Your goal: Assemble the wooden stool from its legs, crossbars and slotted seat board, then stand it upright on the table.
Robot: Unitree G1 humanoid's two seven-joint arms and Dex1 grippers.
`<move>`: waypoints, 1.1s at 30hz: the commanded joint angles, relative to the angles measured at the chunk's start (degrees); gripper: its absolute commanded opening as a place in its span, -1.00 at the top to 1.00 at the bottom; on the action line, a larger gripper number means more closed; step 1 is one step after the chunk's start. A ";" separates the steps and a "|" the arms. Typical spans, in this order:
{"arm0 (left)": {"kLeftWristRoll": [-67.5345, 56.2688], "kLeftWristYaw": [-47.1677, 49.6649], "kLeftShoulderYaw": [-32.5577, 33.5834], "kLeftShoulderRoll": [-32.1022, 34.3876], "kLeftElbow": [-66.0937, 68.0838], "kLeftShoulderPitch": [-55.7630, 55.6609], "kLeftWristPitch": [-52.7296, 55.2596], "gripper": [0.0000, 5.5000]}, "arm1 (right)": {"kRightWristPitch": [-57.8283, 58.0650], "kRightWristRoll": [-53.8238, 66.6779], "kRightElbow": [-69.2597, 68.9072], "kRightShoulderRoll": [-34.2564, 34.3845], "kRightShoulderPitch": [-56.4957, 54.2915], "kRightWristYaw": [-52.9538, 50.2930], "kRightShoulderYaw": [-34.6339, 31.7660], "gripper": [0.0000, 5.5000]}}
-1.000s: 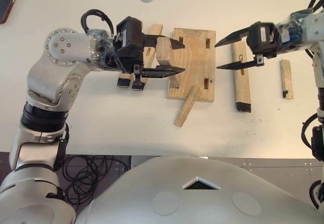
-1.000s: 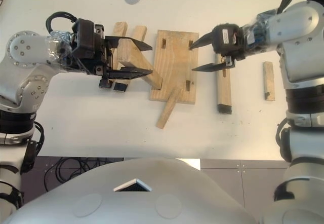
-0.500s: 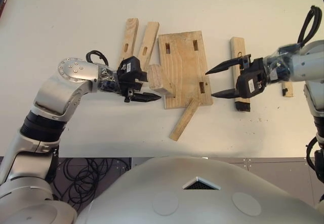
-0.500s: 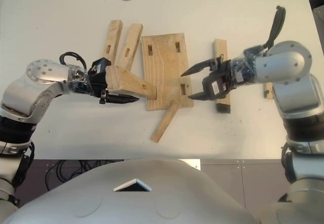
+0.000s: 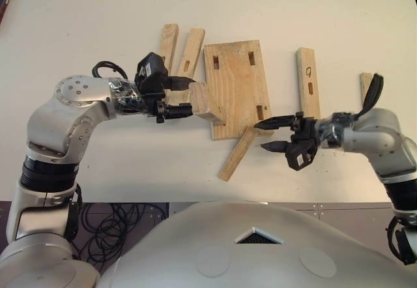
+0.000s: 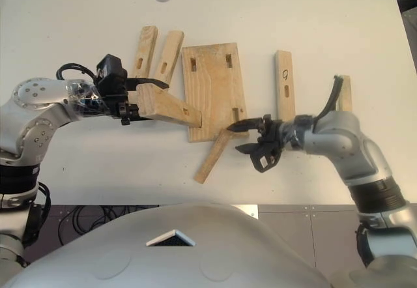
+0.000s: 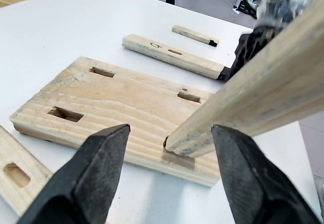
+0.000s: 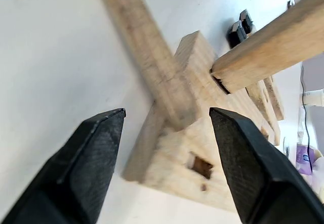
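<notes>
Two grippers flank the seat board (image 5: 236, 73), which lies flat on the table (image 5: 98, 14). One leg (image 6: 166, 105) stands in its near left slot and leans toward the left gripper (image 7: 169, 128), whose jaws stand apart by the leg's raised end. The right gripper (image 5: 259, 136), likewise spread and holding nothing, hovers at the board's near right corner, just beside a loose bar (image 5: 234, 158) touching the board's near edge.
</notes>
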 commanded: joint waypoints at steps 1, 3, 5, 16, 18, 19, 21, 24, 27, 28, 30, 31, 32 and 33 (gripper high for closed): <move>-0.39 -1.12 0.29 0.47 0.61 -2.61 1.25 -0.07 | -3.90 -8.31 3.31 4.29 0.44 -8.52 1.91 -0.12; -0.22 -1.61 -0.28 0.19 1.07 -3.60 1.51 -0.07 | -3.79 -10.75 4.01 6.21 -0.01 -11.96 2.57 -0.12; -0.09 -1.94 -0.69 -0.01 1.34 -4.05 1.60 -0.07 | -3.30 -12.54 3.96 7.45 -0.05 -14.62 3.19 -0.12; 0.45 -1.74 -1.05 -0.72 2.05 -3.80 1.04 -0.08 | -2.84 -14.97 6.33 6.40 -0.10 -20.69 5.79 0.45; 0.49 -1.39 -0.89 -1.03 2.14 -3.62 0.96 -0.08 | -2.62 -12.62 5.94 5.70 -0.19 -20.12 5.64 0.55; 0.36 -1.18 -0.62 -1.22 2.24 -3.54 0.94 -0.08 | -1.69 -9.80 5.26 5.33 0.21 -19.32 5.31 0.61; -0.23 -0.50 0.42 -1.73 2.38 -3.24 0.98 -0.08 | 2.00 -1.71 2.66 4.57 1.28 -17.03 4.07 0.71; -1.12 1.10 2.41 -2.83 2.40 -2.40 1.21 -0.08 | 6.55 7.80 -0.71 2.26 0.63 -13.74 1.84 0.86; -1.47 2.83 3.84 -4.02 1.96 -1.23 0.88 -0.08 | 12.25 16.19 -2.53 -0.47 -1.72 -9.74 -1.39 0.86; -1.57 3.39 4.32 -4.43 1.76 -0.85 0.70 -0.08 | 15.45 19.84 -3.08 -1.08 -2.42 -8.33 -2.53 0.86; -1.72 4.63 5.67 -5.27 1.54 -0.34 0.33 -0.08 | 22.41 26.94 -3.64 -1.52 -4.07 -5.52 -4.71 0.86; -1.81 5.25 6.43 -5.66 1.70 -0.41 0.08 -0.08 | 25.31 29.59 -3.73 -1.65 -4.73 -4.67 -5.73 0.86; -1.92 6.57 7.79 -6.56 2.48 -1.05 -0.51 -0.08 | 29.03 32.54 -3.35 -1.20 -5.81 -4.19 -6.97 0.86; -1.98 7.90 9.00 -7.49 3.51 -1.85 -1.01 -0.08 | 31.81 34.63 -2.75 -0.53 -6.88 -3.89 -7.83 0.86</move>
